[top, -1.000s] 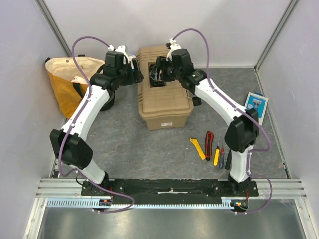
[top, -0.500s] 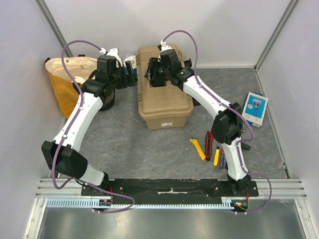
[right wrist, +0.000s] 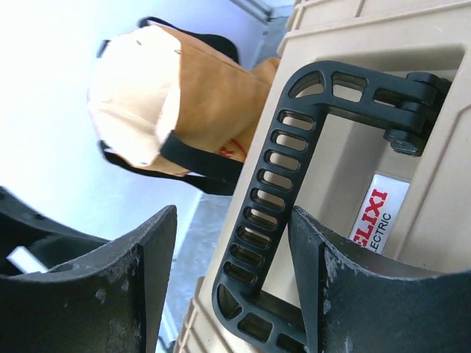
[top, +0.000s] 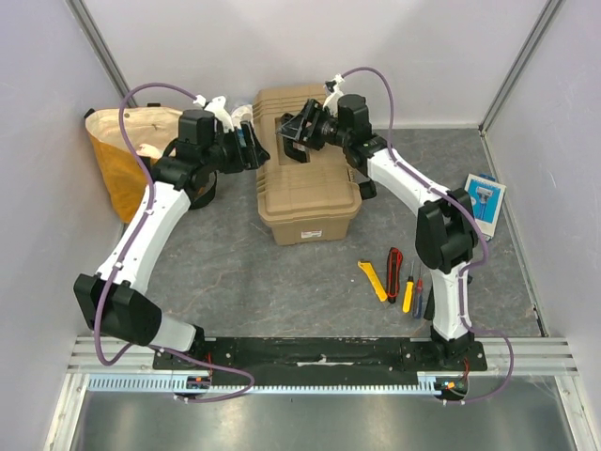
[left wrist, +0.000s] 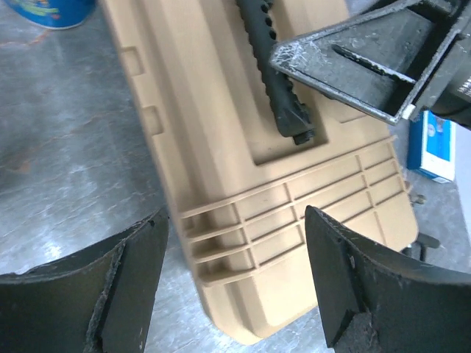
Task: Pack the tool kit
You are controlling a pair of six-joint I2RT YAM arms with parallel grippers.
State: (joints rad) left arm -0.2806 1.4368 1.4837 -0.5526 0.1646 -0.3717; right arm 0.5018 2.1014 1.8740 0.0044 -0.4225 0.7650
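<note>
The tan ribbed toolbox (top: 310, 193) stands closed in the middle of the floor. Its black handle (right wrist: 272, 198) is tilted up from the lid recess. My right gripper (top: 296, 132) is open over the lid, and in the right wrist view (right wrist: 235, 279) the handle stands between its fingers, against the right finger (right wrist: 346, 294). My left gripper (top: 254, 150) is open and empty beside the box's left rear; it hovers above the lid end (left wrist: 235, 287). A yellow cutter (top: 373, 280), a red cutter (top: 394, 261) and screwdrivers (top: 411, 293) lie on the floor at the front right.
A yellow cloth bag (top: 127, 155) stands at the left wall, close to the left arm. A flat blue-white packet (top: 483, 199) lies at the right wall. Grey walls enclose the floor on three sides.
The left arm swung out to the left, then its gripper came back toward the box's left side. The right wrist turned over the handle and its elbow shifted right.
</note>
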